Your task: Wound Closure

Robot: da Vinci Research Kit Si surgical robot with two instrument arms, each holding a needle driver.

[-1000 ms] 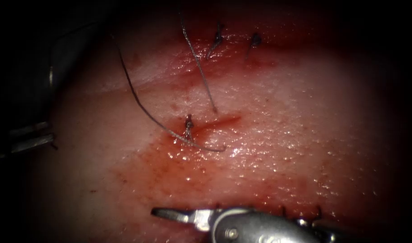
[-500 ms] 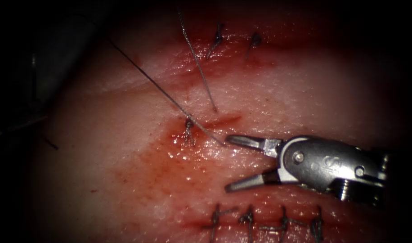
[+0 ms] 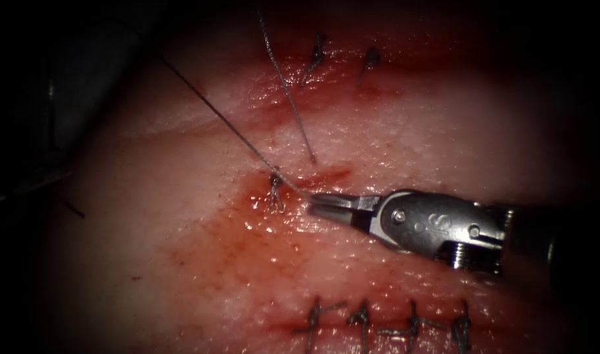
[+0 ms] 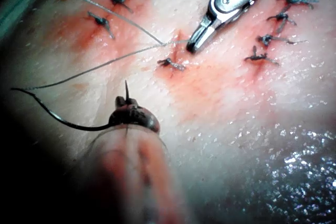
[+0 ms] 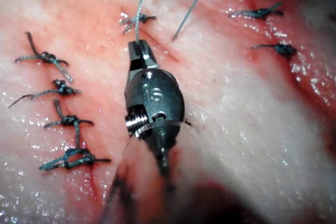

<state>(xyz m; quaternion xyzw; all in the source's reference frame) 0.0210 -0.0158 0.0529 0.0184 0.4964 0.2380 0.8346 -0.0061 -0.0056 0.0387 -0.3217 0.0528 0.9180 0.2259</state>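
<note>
BENCH PRACTICE, WOUND CLOSURE: We see the right tool point(image 3: 316, 203) with its fingers point(image 3: 342, 199) closed on the thread point(image 3: 234, 131), just right of a knot point(image 3: 274, 190) at the left end of the short cut point(image 3: 326, 176) in the tissue point(image 3: 411, 131). From that grip the strand runs taut, up and to the left, into the dark. A second strand point(image 3: 290, 98) lies loose above the cut, going into the tissue just short of it. Red fluid point(image 3: 247, 219) stains the tissue around the knot.

In the left wrist view, the left tool point(image 4: 127, 115) has its fingers clamped on the curved needle point(image 4: 63, 123) near one end; which end we cannot tell. The needle arcs away to the side and, as far as we can judge, is held clear of the tissue, not in it.

In our judgement, a good hold here means taking the thread alone, close beside the knot, with no tissue caught between the fingers. Tension should stay even along the strand, so the knot sits flat and does not lift the wound's edge.

The right tool comes in low from the right, its wrist nearly straight and its tip angled slightly up and to the left at the knot. The left tool stands well apart from the knot. A row of finished stitches point(image 3: 385, 321) lies near the right tool's shaft.
</note>
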